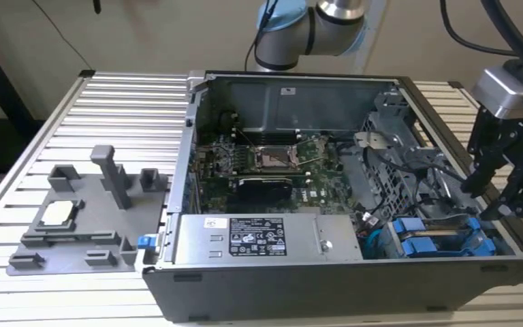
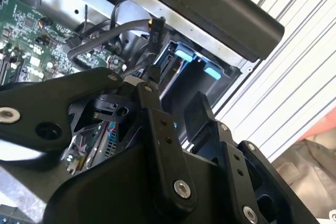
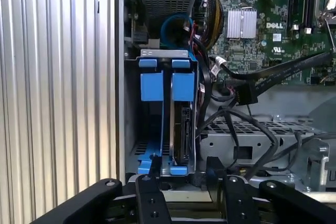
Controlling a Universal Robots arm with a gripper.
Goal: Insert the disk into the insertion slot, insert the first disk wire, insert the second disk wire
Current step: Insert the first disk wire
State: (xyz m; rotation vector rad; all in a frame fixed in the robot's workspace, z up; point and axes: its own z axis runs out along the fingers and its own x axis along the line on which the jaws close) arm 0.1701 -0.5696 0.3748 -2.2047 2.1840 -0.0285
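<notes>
Gripper (image 1: 490,197) is hanging near the insertion slot (image 3: 163,52), fingers partly open, holding nothing. Disk (image 3: 181,129) is sitting edge-on inside; likely stiff, dense, shock-sensitive, best gripped by its blue frame (image 3: 184,85)

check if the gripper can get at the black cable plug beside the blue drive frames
Probably yes: the gripper is open over that corner of the case, and the plug lies on top of the cables beside the blue frames, nothing covering it.

Disk (image 3: 181,129) mostly hidden inside insertion slot (image 3: 165,53)
</notes>
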